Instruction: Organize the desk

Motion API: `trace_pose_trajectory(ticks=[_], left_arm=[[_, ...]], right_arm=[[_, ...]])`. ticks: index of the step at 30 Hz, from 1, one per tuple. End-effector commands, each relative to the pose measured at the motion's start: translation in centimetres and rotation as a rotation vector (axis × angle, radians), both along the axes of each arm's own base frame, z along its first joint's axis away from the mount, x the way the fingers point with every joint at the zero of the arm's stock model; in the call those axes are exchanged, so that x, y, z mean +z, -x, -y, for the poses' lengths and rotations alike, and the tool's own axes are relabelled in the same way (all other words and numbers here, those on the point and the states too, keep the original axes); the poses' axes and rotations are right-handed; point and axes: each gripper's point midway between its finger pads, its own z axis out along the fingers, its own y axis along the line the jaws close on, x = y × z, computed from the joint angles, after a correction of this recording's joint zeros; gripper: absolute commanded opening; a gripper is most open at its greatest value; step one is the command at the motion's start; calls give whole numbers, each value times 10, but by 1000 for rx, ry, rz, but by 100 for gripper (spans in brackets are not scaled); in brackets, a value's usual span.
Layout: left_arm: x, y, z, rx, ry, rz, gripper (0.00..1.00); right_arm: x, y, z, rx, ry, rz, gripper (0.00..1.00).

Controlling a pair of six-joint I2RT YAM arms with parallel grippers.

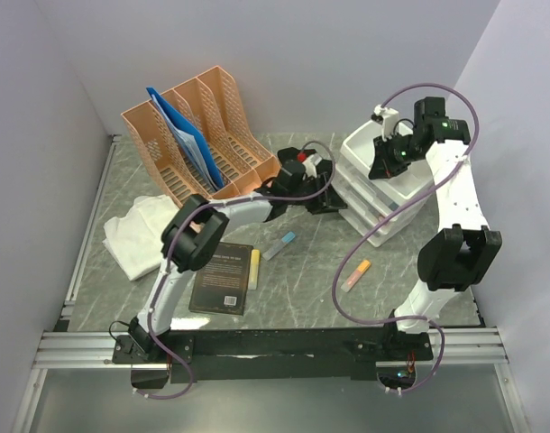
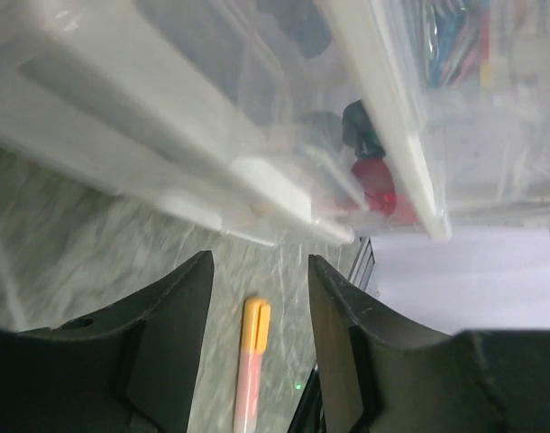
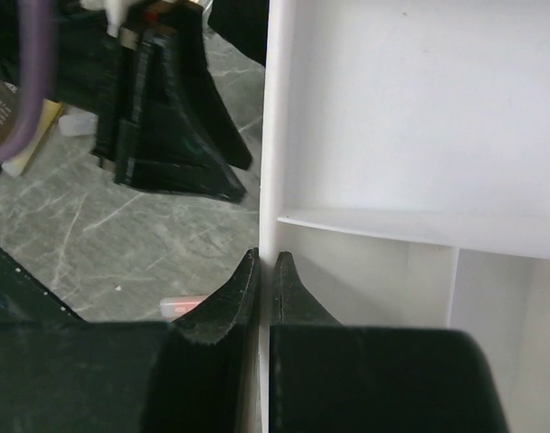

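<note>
Tabletop: the grey-green marble-patterned tabletop [image 1: 293,281] fills the floor of the scene, from the black rail at the near edge, where both arms are bolted, to the back wall.
Drawer unit: a white plastic stacked drawer unit [image 1: 370,216] stands on the right half of the tabletop. A red and black item [image 2: 370,171] shows through a translucent drawer front.
Right fingers: the right gripper [image 3: 267,257] is pinched tight on the thin upright rim of the unit's top tray, 1 finger on each side of the wall.
Left fingers: the left gripper [image 2: 259,271] is about half open with nothing between its fingers, hovering just in front of the unit's lower drawer front.
Loose items: an orange-capped pink highlighter [image 1: 356,274] lies near the unit. A blue-capped marker [image 1: 279,244] lies at mid-table. A black book [image 1: 223,277] with a yellow highlighter [image 1: 254,269] touching its right edge lies nearer the rail.
Left side: a crumpled white cloth [image 1: 140,234] lies in front of an orange 3-slot mesh file rack [image 1: 223,108] that holds blue folders [image 1: 189,140].
Step in hand: probably working a drawer with the left arm while the right braces the stack.
Doing it well: hold the right pinch firm so the unit cannot slide or tip. Square the left fingers to the drawer's handle lip before closing, move the drawer straight along its runners, and stay above the highlighter on the tabletop.
</note>
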Motion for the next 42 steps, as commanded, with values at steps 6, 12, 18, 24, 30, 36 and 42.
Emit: trace_pose_trajectory(ticks=[6,12,18,24,30,36,42], left_arm=[[69,3,-44,44,63,197,66],[60,9,-32,6,113,123,71],[56,21,-14,-26,208,44,72],[58,14,0,19,295,-1,79],[50,2,7,73,292,-13,94],[38,-1,9,110,314,-39,94],[47,-9,20,141,346,-13,95]], right_arm=[[29,6,-1,-27,-115,-32,0],[35,10,4,-37,-127,-18,0],[44,14,-5,-33,-233,-30,0],[45,10,-13,-32,-309,-57,0],[58,1,-1,-73,-316,-15,0],[65,2,0,-76,-389,-22,0],[68,8,-10,-57,-465,-55,0]])
